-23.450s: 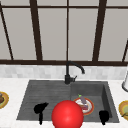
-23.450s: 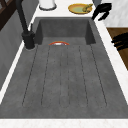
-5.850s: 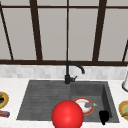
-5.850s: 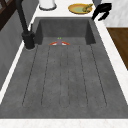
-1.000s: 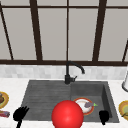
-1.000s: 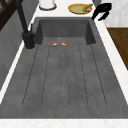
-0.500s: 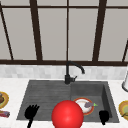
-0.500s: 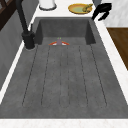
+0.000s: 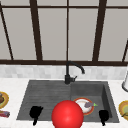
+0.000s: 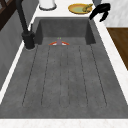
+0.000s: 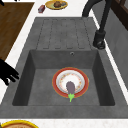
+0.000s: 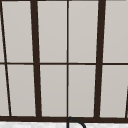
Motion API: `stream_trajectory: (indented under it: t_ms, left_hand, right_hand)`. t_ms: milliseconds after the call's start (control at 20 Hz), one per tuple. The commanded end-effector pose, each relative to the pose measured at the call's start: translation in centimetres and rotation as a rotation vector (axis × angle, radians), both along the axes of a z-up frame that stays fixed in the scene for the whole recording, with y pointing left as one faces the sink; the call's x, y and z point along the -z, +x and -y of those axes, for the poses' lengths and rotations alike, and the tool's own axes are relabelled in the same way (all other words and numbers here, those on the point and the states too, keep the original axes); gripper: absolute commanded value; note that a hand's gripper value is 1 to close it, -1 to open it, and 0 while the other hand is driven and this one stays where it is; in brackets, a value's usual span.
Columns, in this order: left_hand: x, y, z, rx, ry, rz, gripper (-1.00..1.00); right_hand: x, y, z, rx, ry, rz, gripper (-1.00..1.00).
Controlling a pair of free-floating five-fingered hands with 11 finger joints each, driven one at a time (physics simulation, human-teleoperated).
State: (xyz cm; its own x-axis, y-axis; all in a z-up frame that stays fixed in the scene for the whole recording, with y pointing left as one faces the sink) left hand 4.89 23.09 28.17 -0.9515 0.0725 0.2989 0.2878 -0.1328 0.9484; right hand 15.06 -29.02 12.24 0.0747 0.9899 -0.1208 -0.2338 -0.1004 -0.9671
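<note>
At the front edge of the sink (image 11: 62, 58), both hands hovered free of every object. The left hand (image 9: 35, 112) hung over the near edge of the drainboard (image 10: 65, 75); whether its fingers were straight or curled cannot be told. The right hand (image 11: 7, 72) hung over the front right corner of the basin, fingers loosely extended and grasping nothing. The red-rimmed plate (image 11: 54, 82) lay flat on the basin floor, right of the faucet (image 9: 68, 75), with the eggplant (image 11: 70, 87) lying on it. The right hand was near the plate but not touching it. A red ball (image 9: 67, 115) showed between the two hands in the front view. A yellow plate (image 10: 72, 8) stood on the counter to the right. Judged from this layout, nothing was being held: plate and eggplant sat in the basin, and some handling was already done.
</note>
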Motion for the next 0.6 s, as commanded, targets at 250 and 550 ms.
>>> stream_trajectory:
  t_ms: [250, 550]
  left_hand:
    - [0.0, 0.0, 0.0, -0.005, -0.006, 0.014, 0.0]
    - [0.1, 0.1, 0.1, -0.009, -0.011, 0.024, 0.0]
  right_hand:
    - [1.3, 6.7, -1.8, 0.002, -0.013, -0.022, -1.0]
    - [3.4, 11.7, -2.8, 0.004, -0.044, -0.057, -1.0]
